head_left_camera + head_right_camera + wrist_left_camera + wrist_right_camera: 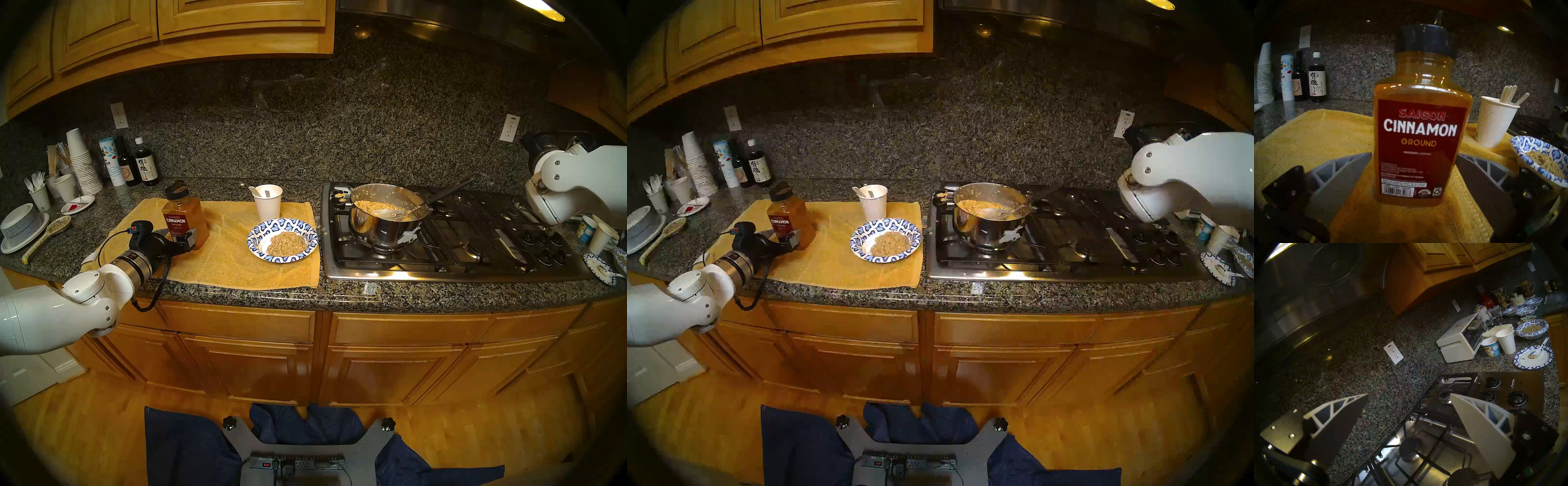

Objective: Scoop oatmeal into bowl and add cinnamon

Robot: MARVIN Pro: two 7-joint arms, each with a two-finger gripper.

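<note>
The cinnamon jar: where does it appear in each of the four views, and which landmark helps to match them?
Head stereo left: cinnamon jar stands left of centre on the yellow towel.
Head stereo right: jar at the same spot, slightly further left.
Left wrist: jar fills the centre, between the open left gripper fingers.
Right wrist: not in it.
Shared landmark: the patterned bowl of oatmeal, to the jar's right.
</note>
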